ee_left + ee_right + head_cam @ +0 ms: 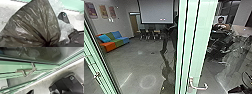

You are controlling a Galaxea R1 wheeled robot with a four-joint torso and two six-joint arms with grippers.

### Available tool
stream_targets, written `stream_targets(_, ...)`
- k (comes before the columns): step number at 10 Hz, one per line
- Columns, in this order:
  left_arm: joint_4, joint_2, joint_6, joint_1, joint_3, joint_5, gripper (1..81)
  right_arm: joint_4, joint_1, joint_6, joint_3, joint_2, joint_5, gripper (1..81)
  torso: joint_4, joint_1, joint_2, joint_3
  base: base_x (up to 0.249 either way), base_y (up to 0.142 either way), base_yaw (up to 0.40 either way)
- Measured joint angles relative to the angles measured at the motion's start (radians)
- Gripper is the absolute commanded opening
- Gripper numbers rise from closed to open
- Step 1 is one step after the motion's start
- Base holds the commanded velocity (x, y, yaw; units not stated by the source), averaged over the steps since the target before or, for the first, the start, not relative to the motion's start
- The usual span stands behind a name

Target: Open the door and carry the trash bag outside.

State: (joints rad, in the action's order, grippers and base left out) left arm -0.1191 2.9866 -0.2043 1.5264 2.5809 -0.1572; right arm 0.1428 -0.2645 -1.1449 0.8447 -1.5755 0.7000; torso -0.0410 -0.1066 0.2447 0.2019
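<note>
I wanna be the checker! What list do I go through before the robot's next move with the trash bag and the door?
1. Bag with the robot: ok, it is big in the left wrist view.
2. Bag bunched together: ok, its folds meet at one dark knot of plastic.
3. Bag gripped tightly: cannot tell, the grip is hard to make out.
4. Handle easy to find: ok, a metal one on the pale green door.
5. Robot holding the handle: not ok, nothing touches it.
6. Person away from the handle: ok, small and farther back.
</note>
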Motion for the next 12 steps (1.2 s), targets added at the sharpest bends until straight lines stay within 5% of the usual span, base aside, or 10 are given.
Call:
stream_targets(3, 0.0, 0.0, 0.0, -0.001, 0.0, 0.0, 1.0, -0.144, -0.03, -0.159, 0.086, -0.119, -0.012, 81.1, 0.0, 0.0, 0.0, 0.0, 0.0, 0.0, 0.0)
stream_targets(5, 0.0, 0.0, 0.0, -0.001, 0.0, 0.0, 1.0, -0.197, -0.06, -0.21, 0.152, -0.177, -0.079, 81.1, 0.0, -0.001, 0.0, 0.0, 0.0, 0.0, 0.0)
stream_targets(8, 0.0, 0.0, 0.0, -0.002, 0.0, 0.0, 1.0, -0.223, -0.066, -0.306, 0.23, -0.271, -0.16, 81.1, 0.0, -0.001, 0.0, 0.001, 0.0, 0.0, 0.0)
stream_targets(12, 0.0, 0.0, 0.0, -0.002, 0.0, 0.0, 1.0, -0.235, -0.099, -0.396, 0.307, -0.426, -0.182, 81.1, 0.0, -0.001, -0.001, 0.001, 0.0, 0.0, 0.0)
